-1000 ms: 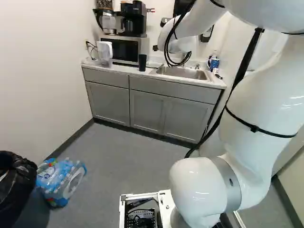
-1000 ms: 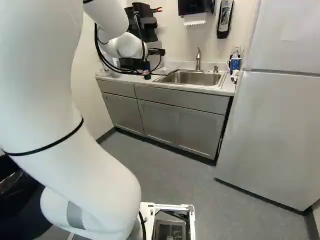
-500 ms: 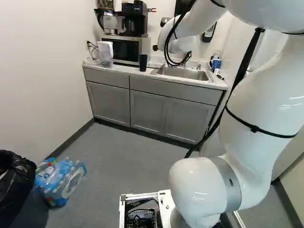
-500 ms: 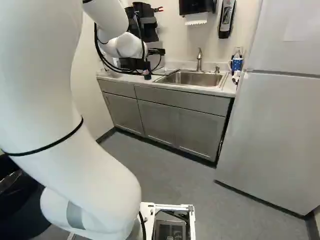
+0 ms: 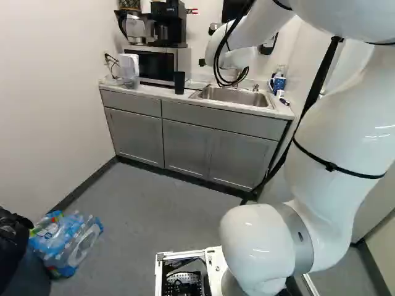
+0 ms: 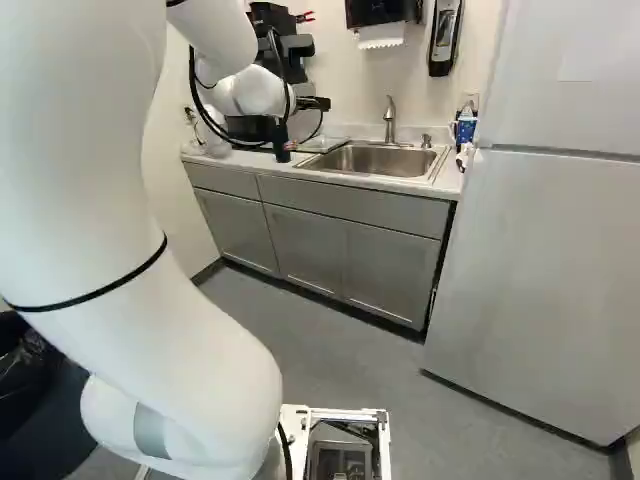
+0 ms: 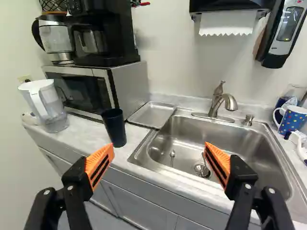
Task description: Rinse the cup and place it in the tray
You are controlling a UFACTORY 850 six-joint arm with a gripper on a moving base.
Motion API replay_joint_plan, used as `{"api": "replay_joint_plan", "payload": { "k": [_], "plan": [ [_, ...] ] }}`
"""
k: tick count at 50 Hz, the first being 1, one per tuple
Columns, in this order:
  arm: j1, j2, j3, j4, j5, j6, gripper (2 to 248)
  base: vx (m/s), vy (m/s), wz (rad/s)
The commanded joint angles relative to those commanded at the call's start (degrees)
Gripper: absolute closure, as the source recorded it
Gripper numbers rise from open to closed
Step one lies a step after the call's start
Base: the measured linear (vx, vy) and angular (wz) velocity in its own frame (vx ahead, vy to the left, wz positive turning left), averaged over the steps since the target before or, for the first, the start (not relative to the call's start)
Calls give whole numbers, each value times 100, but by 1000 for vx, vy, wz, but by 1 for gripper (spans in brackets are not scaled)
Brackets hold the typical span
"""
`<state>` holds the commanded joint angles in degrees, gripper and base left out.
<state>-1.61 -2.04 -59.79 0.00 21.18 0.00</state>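
Note:
In the right base view the black gripper (image 6: 252, 128) is held out over the counter, partly hidden by the arm's wrist. The wrist view shows the gripper (image 7: 158, 155) open, nothing between its orange pads. Ahead of it a black cup (image 7: 114, 127) stands upright on the counter; the same cup (image 5: 179, 82) shows in the left base view. Just behind the cup lies a shallow metal tray (image 7: 152, 115), between microwave and sink. The steel sink (image 7: 192, 143) has a faucet (image 7: 219, 101) at its back rim.
A microwave (image 7: 81, 91) with coffee makers on top stands behind the cup, a water pitcher (image 7: 48, 108) beside it. A patterned mug (image 7: 291, 120) is across the sink. The fridge (image 6: 545, 280) borders the cabinets; bottled water (image 5: 65, 240) lies on the floor.
The base has moved slightly: counter, cup and sink have shifted a little leftward in both base views. The arm keeps its pose against its lowest joint.

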Motion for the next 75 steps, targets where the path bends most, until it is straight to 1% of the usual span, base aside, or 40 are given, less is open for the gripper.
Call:
{"api": "replay_joint_plan", "payload": {
  "k": [75],
  "plan": [
    [0, 0, 0, 0, 0, 0, 3, 97, -68, 4]
  ]
}}
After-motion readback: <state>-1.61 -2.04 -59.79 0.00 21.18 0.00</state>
